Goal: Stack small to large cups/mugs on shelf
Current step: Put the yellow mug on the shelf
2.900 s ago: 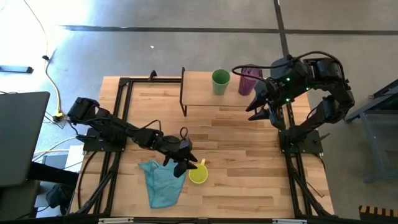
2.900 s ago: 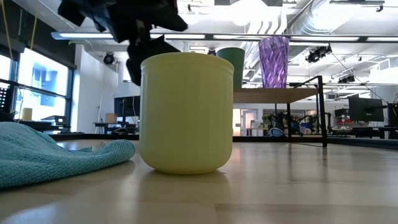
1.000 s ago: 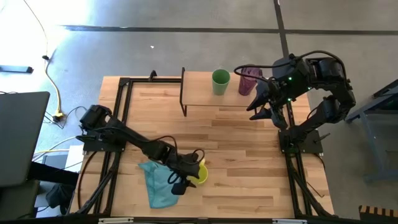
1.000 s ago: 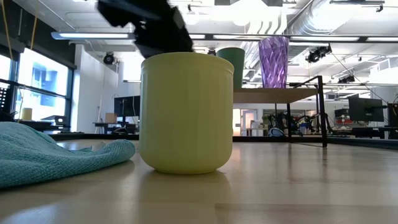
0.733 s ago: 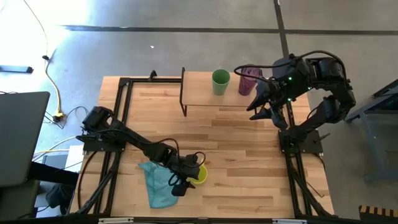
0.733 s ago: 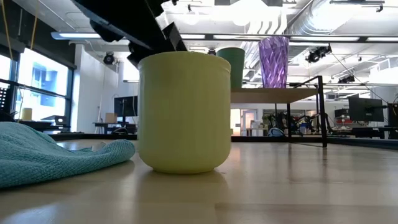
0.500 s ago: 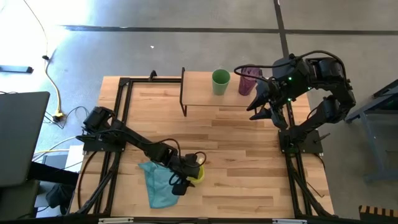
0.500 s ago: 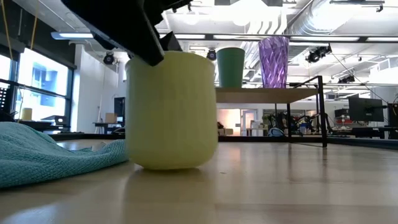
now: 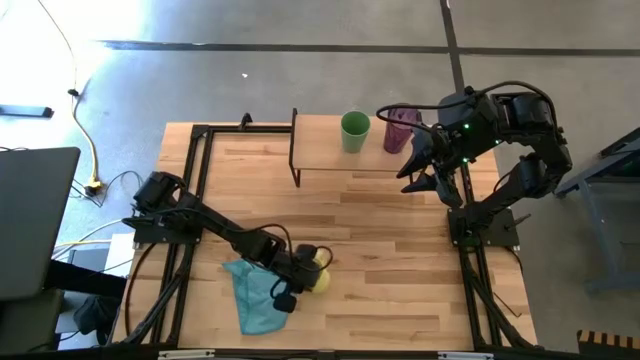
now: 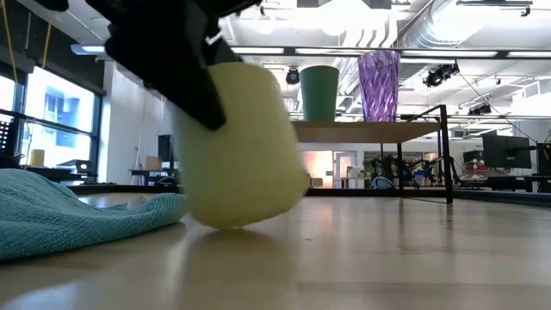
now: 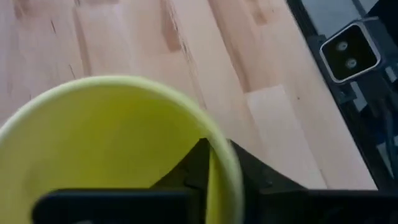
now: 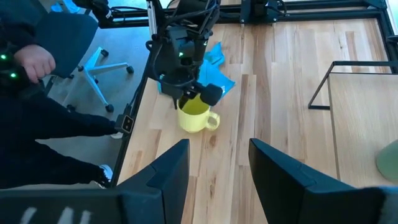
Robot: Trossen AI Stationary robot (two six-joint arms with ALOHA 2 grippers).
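Observation:
The small yellow mug point(image 9: 320, 279) is near the table's front, beside a teal cloth point(image 9: 257, 292); my left gripper point(image 11: 217, 155) is shut on its rim. In the low view the mug point(image 10: 237, 146) leans over. The green cup point(image 9: 354, 131) and the purple tumbler point(image 9: 402, 128) stand upright on the light-wood shelf point(image 9: 335, 157) at the far side. My right gripper point(image 12: 214, 177) hangs open just off the shelf's right end, holding nothing. My left gripper pinches the mug's rim wall point(image 11: 225, 163), one finger inside the mug and one outside. It comes at the mug slanting down from the table's left. The mug is tilted; whether its bottom edge point(image 10: 228, 222) touches the table I cannot tell.
The cloth lies bunched against the mug on its left point(image 10: 77, 211). The shelf stands on thin dark legs point(image 10: 448, 155). Black frame rails point(image 9: 196, 190) run along both table sides. A person's hand point(image 12: 32, 62) shows beyond the table's front edge. Bare wood point(image 9: 390, 240) lies between mug and shelf.
My left gripper has shut on the mug's rim. The mug, upright a second ago, has slid a little toward the cloth and tilted. The right arm has kept still.

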